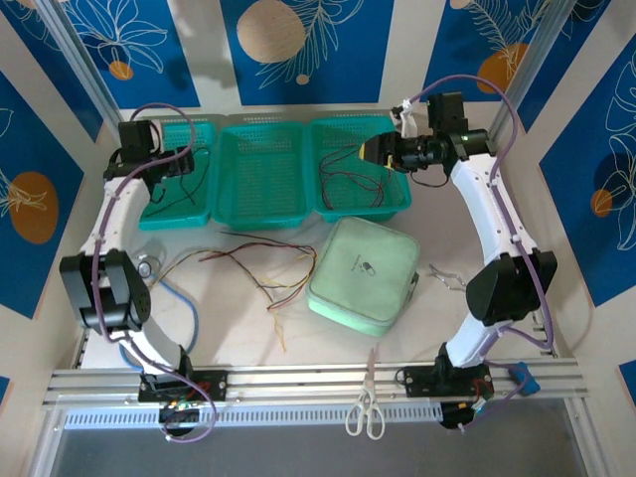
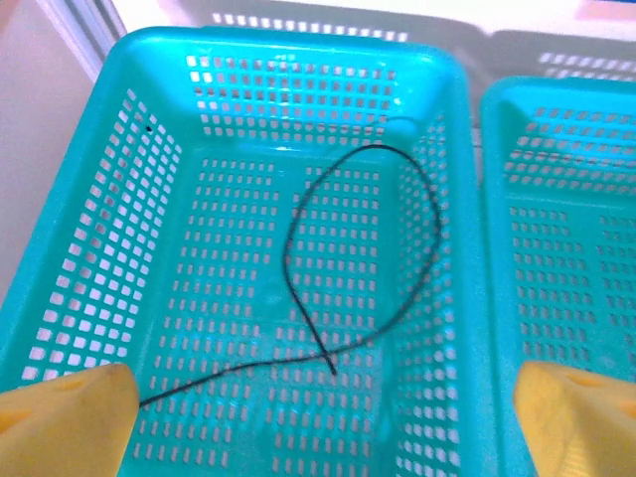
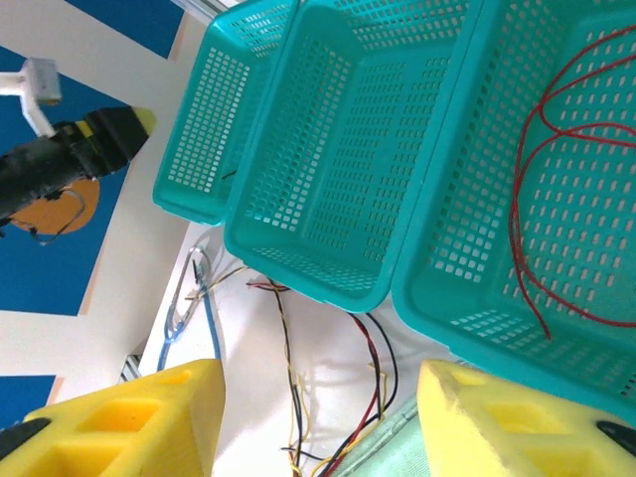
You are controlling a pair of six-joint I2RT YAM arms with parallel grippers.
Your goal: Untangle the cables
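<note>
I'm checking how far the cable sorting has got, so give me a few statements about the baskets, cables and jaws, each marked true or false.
1. A black cable lies in the left basket. True.
2. The red cable lies in the middle basket. False: it lies in the right basket.
3. The left jaws are clamped on the black cable. False: they stand open above it, and the cable lies loose on the basket floor.
4. A tangle of cables lies on the table, left of the green pouch. True.
5. The scissors lie in a basket. False: they lie at the near edge, between the two arm bases.
</note>
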